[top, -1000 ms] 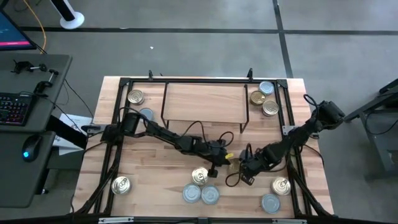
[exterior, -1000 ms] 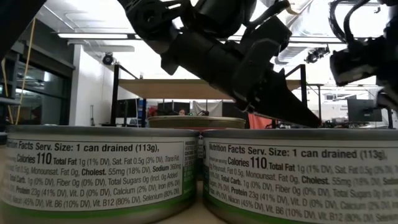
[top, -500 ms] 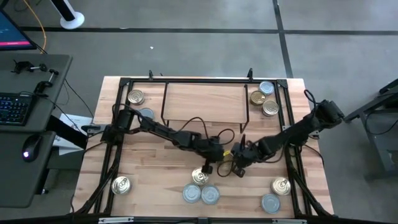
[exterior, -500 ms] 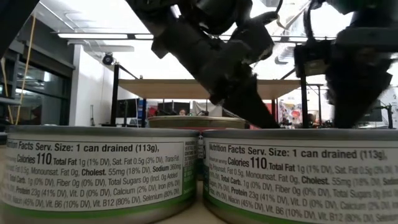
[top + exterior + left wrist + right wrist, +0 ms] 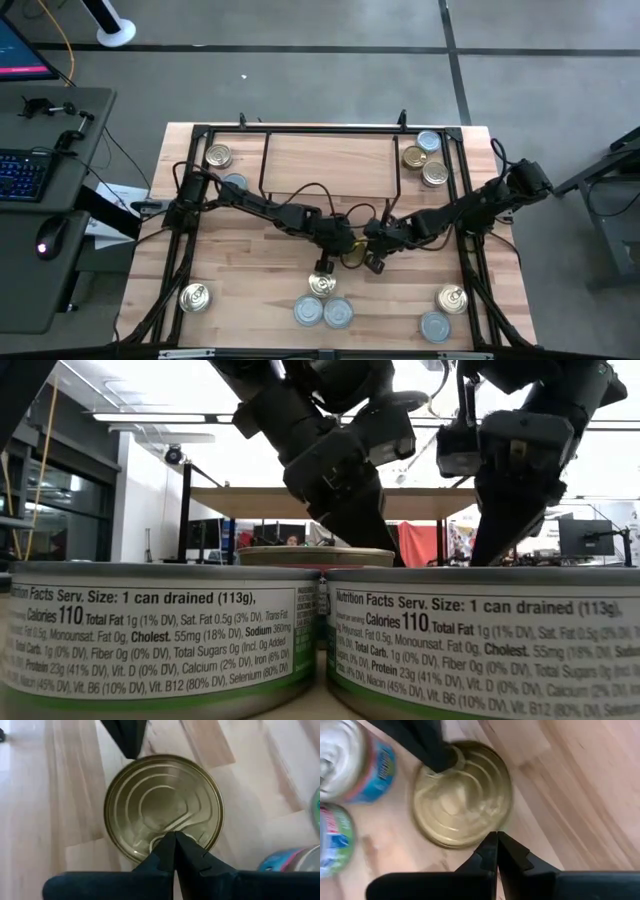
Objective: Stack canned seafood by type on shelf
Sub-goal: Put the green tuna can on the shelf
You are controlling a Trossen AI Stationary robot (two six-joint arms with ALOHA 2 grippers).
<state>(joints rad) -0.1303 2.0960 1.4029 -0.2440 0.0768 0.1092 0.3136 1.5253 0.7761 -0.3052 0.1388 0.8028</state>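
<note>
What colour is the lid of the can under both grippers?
Gold lid, clearest in the left wrist view.

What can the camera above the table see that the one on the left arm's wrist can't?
Only the high view shows the shelf, both arms, and cans scattered along the table's edges. Only the left wrist view shows the ridged rings on the gold can's lid, with the left gripper shut above it and the other arm's dark fingertip at its far rim. Both show that gold can and the wooden table.
</note>
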